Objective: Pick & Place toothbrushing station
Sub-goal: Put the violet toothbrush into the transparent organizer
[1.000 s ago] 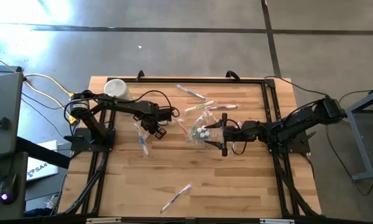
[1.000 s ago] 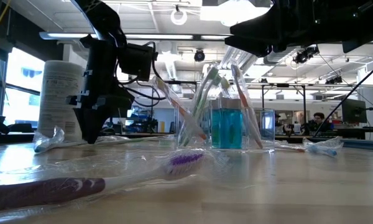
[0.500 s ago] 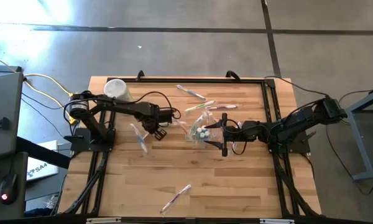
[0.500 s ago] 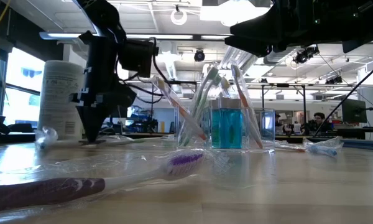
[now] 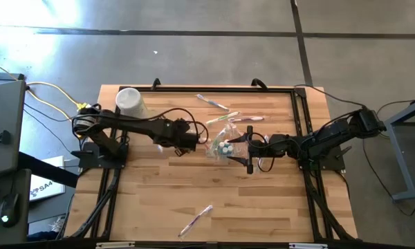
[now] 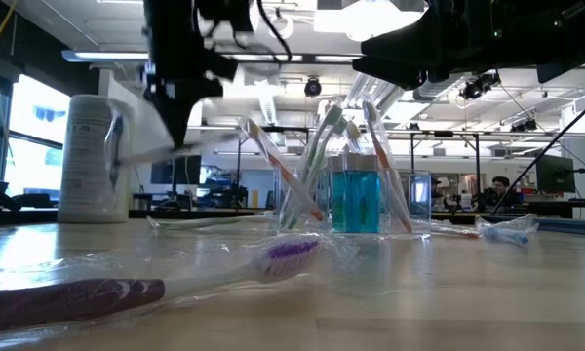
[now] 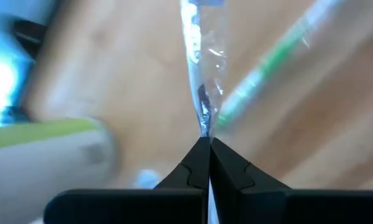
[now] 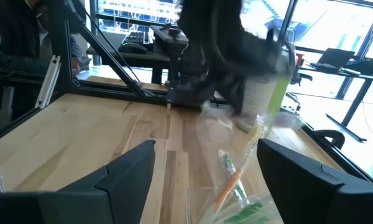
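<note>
Clear toothbrushing station (image 6: 356, 200) — upright, mid-table

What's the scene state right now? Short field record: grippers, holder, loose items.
left gripper: shut on a wrapped toothbrush, lifted off the table, near the holder
right gripper: open, beside the toothbrushing station, holding nothing
toothbrushing station: clear holder at table centre, upright, several toothbrushes standing in it
white tub: upright, far left corner of the table
loose toothbrushes: purple wrapped toothbrush at near edge; others behind the holder
</note>
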Controlling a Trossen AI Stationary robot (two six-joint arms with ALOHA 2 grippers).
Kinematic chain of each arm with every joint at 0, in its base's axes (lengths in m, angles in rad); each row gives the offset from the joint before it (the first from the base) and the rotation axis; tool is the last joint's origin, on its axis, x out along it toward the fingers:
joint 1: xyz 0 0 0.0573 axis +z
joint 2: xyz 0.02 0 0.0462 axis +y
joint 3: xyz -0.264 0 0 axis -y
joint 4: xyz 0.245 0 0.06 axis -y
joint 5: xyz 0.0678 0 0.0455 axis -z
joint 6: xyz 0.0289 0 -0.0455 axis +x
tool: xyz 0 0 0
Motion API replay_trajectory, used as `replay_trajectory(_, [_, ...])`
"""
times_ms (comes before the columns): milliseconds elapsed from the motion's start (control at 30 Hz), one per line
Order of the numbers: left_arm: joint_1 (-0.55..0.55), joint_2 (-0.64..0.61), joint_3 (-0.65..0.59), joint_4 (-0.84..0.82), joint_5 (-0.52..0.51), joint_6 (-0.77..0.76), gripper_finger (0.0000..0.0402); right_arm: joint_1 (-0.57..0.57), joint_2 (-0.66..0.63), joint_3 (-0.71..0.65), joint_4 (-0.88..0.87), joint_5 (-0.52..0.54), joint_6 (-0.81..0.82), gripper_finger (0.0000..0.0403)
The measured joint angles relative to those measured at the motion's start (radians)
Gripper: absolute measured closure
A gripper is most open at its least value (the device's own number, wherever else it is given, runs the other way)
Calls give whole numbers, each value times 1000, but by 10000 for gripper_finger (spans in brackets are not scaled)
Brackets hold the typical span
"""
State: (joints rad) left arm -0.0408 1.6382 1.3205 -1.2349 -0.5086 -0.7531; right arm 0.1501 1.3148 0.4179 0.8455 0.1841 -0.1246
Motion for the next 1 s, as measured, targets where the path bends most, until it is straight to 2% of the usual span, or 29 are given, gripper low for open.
replay_trajectory(167, [-87, -1, 158, -212, -251, -122, 401, 0, 0, 0, 0, 0, 0, 127])
replay_trajectory(300, [-174, -1, 252, -319, -419, -187, 401, 0, 0, 0, -1, 0, 0, 127])
replay_trajectory(433, [-292, -2, 301, -303, -583, -194, 401, 0, 0, 0, -1, 0, 0, 127])
replay_trajectory(533, [-386, -2, 320, -221, -670, -163, 401, 0, 0, 0, 1, 0, 0, 127])
replay_trajectory(733, [-501, 0, 322, 133, -655, 133, 401, 11, 0, 0, 50, -6, 1, 127])
replay_trajectory(867, [-511, 14, 320, 347, -506, 340, 401, 45, 0, 0, 105, -6, -3, 127])
replay_trajectory(1000, [-494, 18, 322, 491, -393, 474, 401, 89, 0, 0, 185, -8, -12, 127])
